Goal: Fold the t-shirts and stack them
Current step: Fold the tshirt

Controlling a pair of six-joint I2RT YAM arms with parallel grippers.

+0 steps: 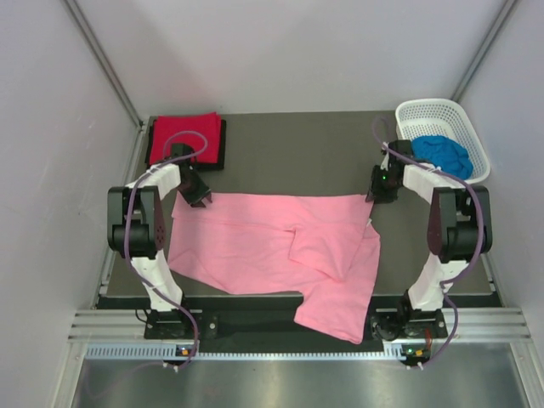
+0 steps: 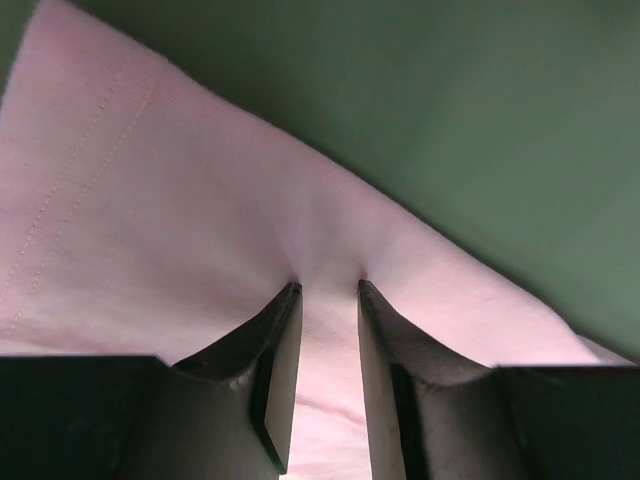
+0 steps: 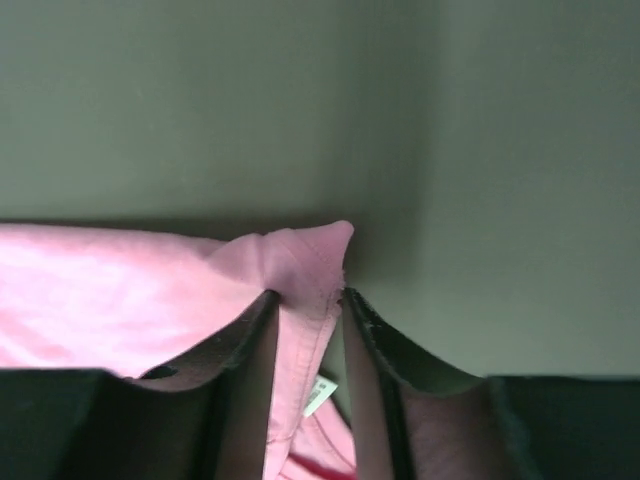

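The left gripper (image 2: 328, 288) was part open over the pink shirt (image 1: 272, 246) at ten o'clock, the right gripper (image 3: 308, 293) closing on it at two o'clock. Print on its white tag (image 3: 318, 395) was unreadable.

Pink shirt (image 1: 272, 242), red shirt (image 1: 183, 136), seemingly black shirt (image 1: 223, 146)

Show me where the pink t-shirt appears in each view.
Top external: pink t-shirt spread across the middle of the dark table.
Left wrist: fills left and centre, under the part-open left gripper.
Right wrist: its corner at lower left, the right gripper closing on it.
Shared landmark: the dark table.
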